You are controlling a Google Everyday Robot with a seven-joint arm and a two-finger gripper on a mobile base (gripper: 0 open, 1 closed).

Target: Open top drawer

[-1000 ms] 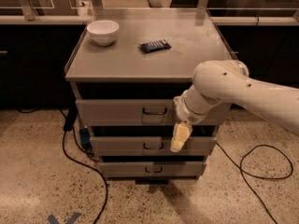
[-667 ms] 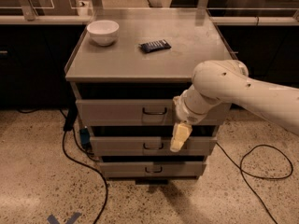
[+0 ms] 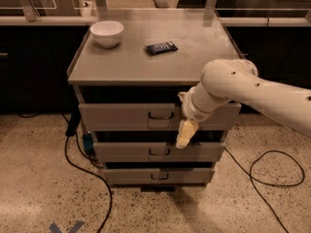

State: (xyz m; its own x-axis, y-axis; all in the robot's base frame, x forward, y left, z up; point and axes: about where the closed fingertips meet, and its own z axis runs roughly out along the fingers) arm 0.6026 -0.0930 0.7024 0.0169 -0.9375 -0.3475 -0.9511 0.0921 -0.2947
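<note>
The top drawer [image 3: 121, 116] is the widest grey metal drawer of the cabinet, with a small dark loop handle [image 3: 161, 115] at its centre. Its front stands a little forward of the two narrower drawers below, and a dark gap shows above it. My gripper [image 3: 183, 142] hangs pointing down in front of the cabinet, just right of the handle and slightly below it, over the lower edge of the top drawer's front. The white arm [image 3: 252, 89] reaches in from the right.
A white bowl [image 3: 107, 33] and a dark flat packet [image 3: 161, 47] lie on the cabinet top [image 3: 194, 57]. The middle drawer [image 3: 126, 152] and bottom drawer [image 3: 126, 176] sit below. Black cables [image 3: 92, 171] trail on the speckled floor at left and right.
</note>
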